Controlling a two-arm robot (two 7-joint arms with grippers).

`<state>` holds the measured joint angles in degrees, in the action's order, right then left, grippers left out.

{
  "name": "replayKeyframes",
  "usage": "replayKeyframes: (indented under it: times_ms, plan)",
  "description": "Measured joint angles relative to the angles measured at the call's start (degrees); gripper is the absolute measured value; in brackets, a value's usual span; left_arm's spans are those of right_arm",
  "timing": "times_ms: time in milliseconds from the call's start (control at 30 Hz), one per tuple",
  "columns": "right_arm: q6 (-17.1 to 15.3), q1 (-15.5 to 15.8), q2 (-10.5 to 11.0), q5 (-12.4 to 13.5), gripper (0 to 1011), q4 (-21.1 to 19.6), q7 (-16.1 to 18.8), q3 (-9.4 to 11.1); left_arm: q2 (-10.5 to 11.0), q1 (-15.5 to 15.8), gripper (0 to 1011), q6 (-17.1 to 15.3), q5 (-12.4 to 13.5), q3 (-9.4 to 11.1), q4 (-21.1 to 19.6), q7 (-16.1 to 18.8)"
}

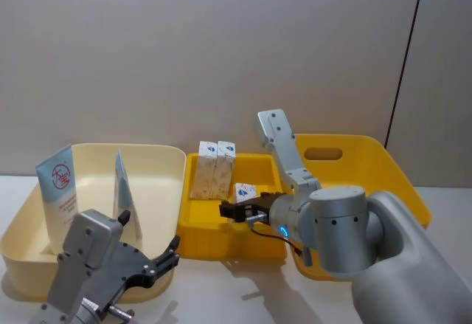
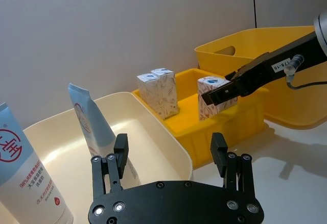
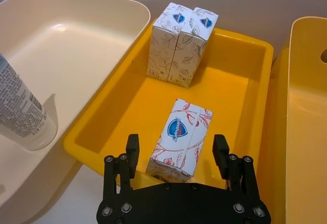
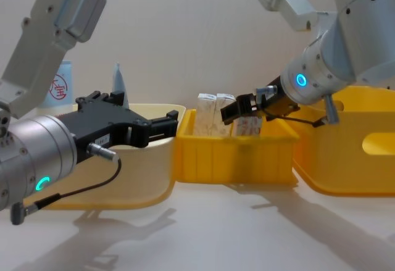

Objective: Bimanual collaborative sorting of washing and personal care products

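Right gripper (image 3: 176, 148): reaches from the right over the small yellow bin (image 1: 221, 241), fingers (image 3: 132, 155) spread apart and holding nothing.
White carton with red print (image 3: 182, 126): inside the small yellow bin, toward its front. It sits between the right gripper's two fingers, with a narrow gap showing on each side in the right wrist view. A blue shield logo shows on the face turned to that camera.
Cream patterned cartons (image 1: 214, 170): two, upright and touching side by side at the back of the same bin, well apart from the right gripper.
Left gripper (image 2: 168, 152): at the near edge of the cream bin (image 1: 158, 156), fingers wide apart with nothing between them.
Tube with the red round logo (image 1: 59, 190): stands in the cream bin at its left side, beyond the left gripper.
Second pale tube (image 1: 124, 191): stands in the cream bin, just right of the first.
Large yellow bin (image 1: 372, 158): to the right of the small one, behind the right arm.
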<state>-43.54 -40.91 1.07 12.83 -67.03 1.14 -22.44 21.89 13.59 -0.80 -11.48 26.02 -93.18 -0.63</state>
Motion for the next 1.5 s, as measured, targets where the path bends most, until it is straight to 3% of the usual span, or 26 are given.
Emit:
replayKeyframes:
  times_ms: [567, 1133, 1500]
  plan:
    - [0.36, -0.19, -0.27, -0.15, 440, 0.64, -0.03, 0.13, 0.0, 0.0, 1003, 0.0, 0.0, 0.0, 0.0, 0.0]
    - [0.53, -0.27, -0.35, -0.27, 440, 0.77, -0.05, 0.19, 0.0, 0.0, 1003, 0.0, 0.0, 0.0, 0.0, 0.0]
    - [3.81, -0.43, 0.09, -1.43, 441, -0.34, 0.32, -0.35, 0.0, 0.0, 1003, 0.0, 0.0, 0.0, 0.0, 0.0]
